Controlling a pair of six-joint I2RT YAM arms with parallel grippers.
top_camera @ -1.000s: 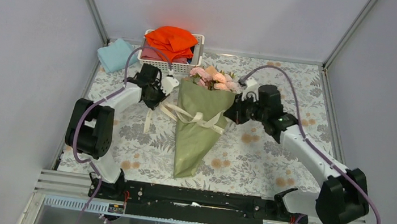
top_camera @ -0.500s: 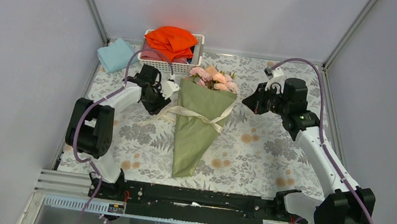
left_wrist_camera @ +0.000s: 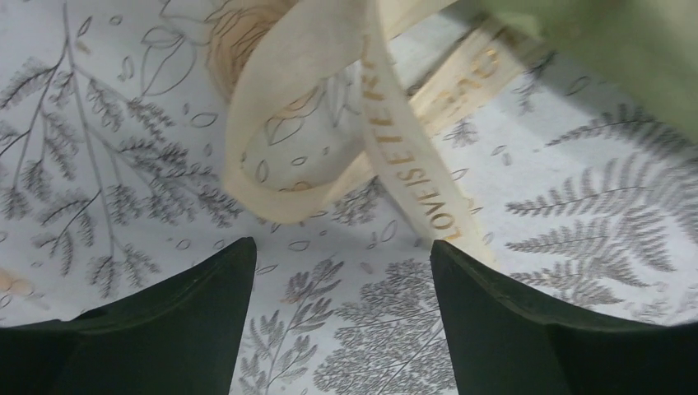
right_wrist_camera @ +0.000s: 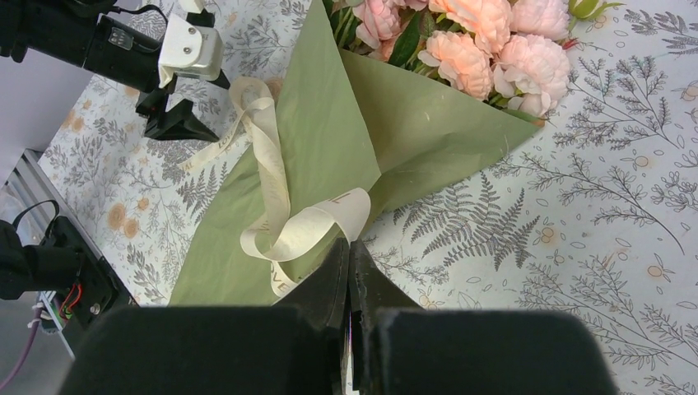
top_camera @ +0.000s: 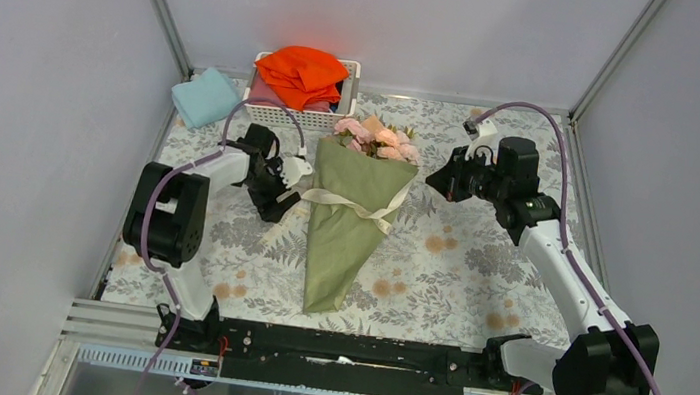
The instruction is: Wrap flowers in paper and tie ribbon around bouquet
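The bouquet (top_camera: pixel 347 232) lies in the middle of the table, a cone of olive paper (right_wrist_camera: pixel 329 140) with its narrow tip toward the arms. Pink flowers (top_camera: pixel 378 139) (right_wrist_camera: pixel 486 41) show at its wide far end. The cream ribbon (top_camera: pixel 353 204) (right_wrist_camera: pixel 276 197) goes round the cone, and a printed loop of it (left_wrist_camera: pixel 370 115) lies on the table just left. My left gripper (top_camera: pixel 277 207) (left_wrist_camera: pixel 342 255) stands open over that loop, nothing between its fingers. My right gripper (top_camera: pixel 438 183) (right_wrist_camera: pixel 347 247) is shut on the ribbon, off the bouquet's right edge.
A white basket (top_camera: pixel 348 97) with a bright orange cloth (top_camera: pixel 302 66) stands behind the bouquet. A folded light-blue cloth (top_camera: pixel 205 96) lies at the far left corner. Grey walls close the table on three sides, and the arms' rail (top_camera: pixel 337 349) runs along the near edge.
The left gripper has opened and let the ribbon go, shifting slightly toward the near side. The right arm drew back to the right, away from the bouquet, and then held still.
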